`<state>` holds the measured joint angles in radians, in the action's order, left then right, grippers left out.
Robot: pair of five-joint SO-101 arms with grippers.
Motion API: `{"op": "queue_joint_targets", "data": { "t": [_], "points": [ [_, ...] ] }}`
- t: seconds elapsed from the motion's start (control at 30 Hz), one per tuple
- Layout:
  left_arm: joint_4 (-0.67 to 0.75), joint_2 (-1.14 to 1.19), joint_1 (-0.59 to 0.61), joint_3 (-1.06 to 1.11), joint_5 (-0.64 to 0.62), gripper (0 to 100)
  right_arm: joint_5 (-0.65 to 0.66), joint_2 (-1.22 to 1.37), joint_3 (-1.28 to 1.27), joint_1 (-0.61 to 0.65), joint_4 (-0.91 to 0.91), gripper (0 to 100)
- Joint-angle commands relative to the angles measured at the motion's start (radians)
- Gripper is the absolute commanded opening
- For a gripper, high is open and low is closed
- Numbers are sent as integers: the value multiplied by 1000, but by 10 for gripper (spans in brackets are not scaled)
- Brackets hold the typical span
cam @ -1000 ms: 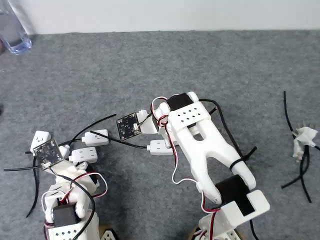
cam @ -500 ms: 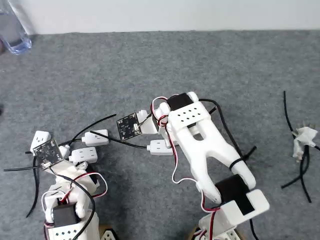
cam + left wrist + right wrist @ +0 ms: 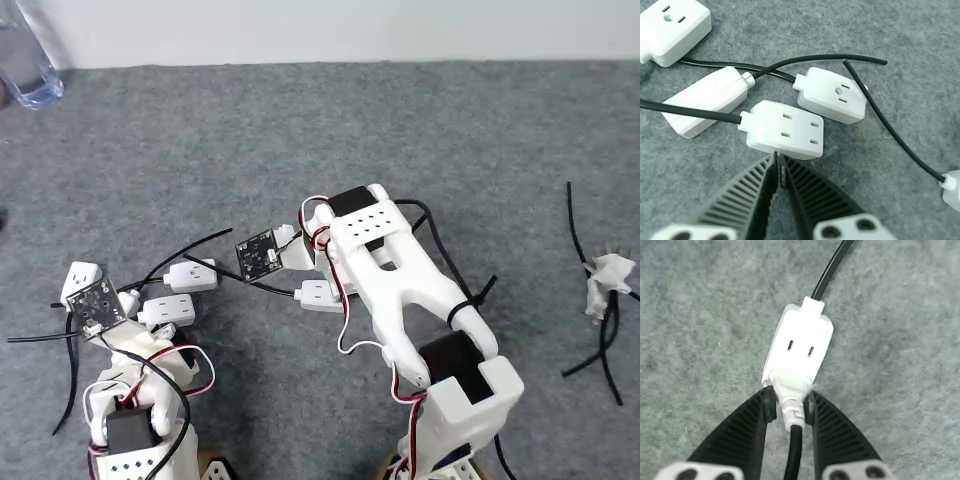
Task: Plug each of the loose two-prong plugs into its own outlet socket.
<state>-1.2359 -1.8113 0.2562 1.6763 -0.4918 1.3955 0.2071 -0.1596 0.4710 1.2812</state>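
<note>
Right gripper (image 3: pixel 789 399) clamped on small white two-prong plug (image 3: pixel 791 416), held over top face of white rectangular outlet block (image 3: pixel 799 347) on grey carpeted surface (image 3: pixel 700 315). Advise pressing straight down into block's top face. Left gripper (image 3: pixel 779 165) closed, empty.

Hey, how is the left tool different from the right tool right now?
The left tool is shut on nothing, while the right tool is shut on a plug. The left tool points at the edge of a four-slot block; the right tool holds its plug over the top face of a socket. Both have black ribbed fingers.
</note>
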Motion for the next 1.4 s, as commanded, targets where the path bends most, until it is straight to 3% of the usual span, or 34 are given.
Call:
{"op": "queue_joint_targets", "data": {
  "t": [0.0,0.53,0.7,0.77,1.03,1.37],
  "points": [
    [-3,-11,6,-2,9,13,-6,42,21,-12,4,9],
    [-2,-11,6,-2,9,13,-72,203,25,-13,-44,9],
    [2,-11,6,-1,9,13,-189,119,66,5,-4,18],
    [2,-11,3,-1,9,13,-219,58,78,25,25,61],
    [2,-11,6,-1,9,13,-269,-120,72,102,143,385],
    [2,-11,6,-1,9,13,-417,-85,72,143,88,373]
  ]
}}
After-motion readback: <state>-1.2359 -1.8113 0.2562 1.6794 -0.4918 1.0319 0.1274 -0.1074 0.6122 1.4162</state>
